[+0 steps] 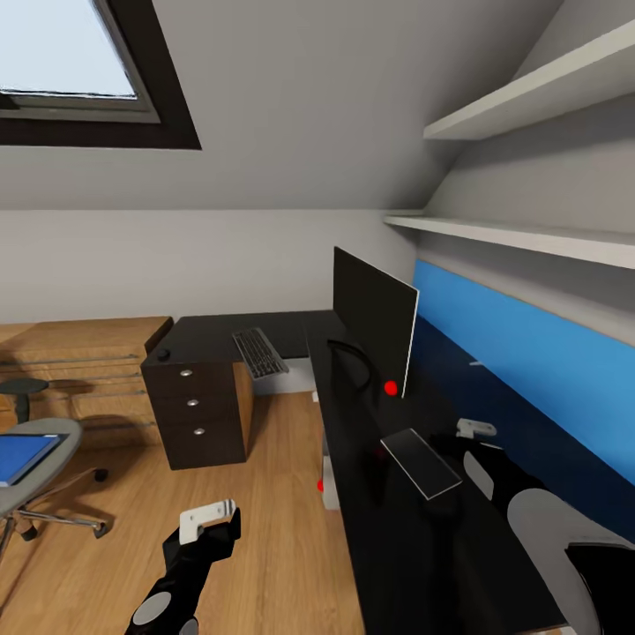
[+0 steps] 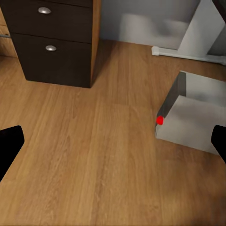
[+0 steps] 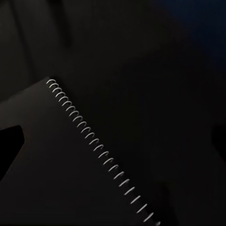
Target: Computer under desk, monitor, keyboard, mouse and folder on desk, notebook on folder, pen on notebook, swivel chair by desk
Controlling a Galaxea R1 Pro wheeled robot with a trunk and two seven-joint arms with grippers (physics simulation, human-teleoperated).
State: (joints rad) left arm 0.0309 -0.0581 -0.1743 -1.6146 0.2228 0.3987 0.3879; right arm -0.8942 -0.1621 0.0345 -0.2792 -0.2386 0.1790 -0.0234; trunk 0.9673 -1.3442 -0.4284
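The black desk (image 1: 353, 529) runs along the blue wall and carries the monitor (image 1: 375, 328). The keyboard (image 1: 258, 352) and the mouse (image 1: 163, 354) lie on its far wing. The black notebook (image 1: 421, 461), spiral-bound (image 3: 70, 179), lies in front of the monitor. My right gripper (image 1: 457, 441) hovers open just beside and above it. A thin pale stick, probably the pen (image 1: 476, 362), lies near the wall. The blue folder (image 1: 22, 456) rests on the swivel chair (image 1: 44, 494). The grey computer (image 2: 193, 117) stands under the desk. My left gripper (image 1: 225, 529) hangs open over the floor.
The black drawer unit (image 1: 194, 406) stands under the desk's far wing, with the low wood cabinet (image 1: 79, 362) to its left. White shelves (image 1: 529, 236) jut from the wall above the desk. Wood floor (image 2: 94, 155) lies between chair and desk.
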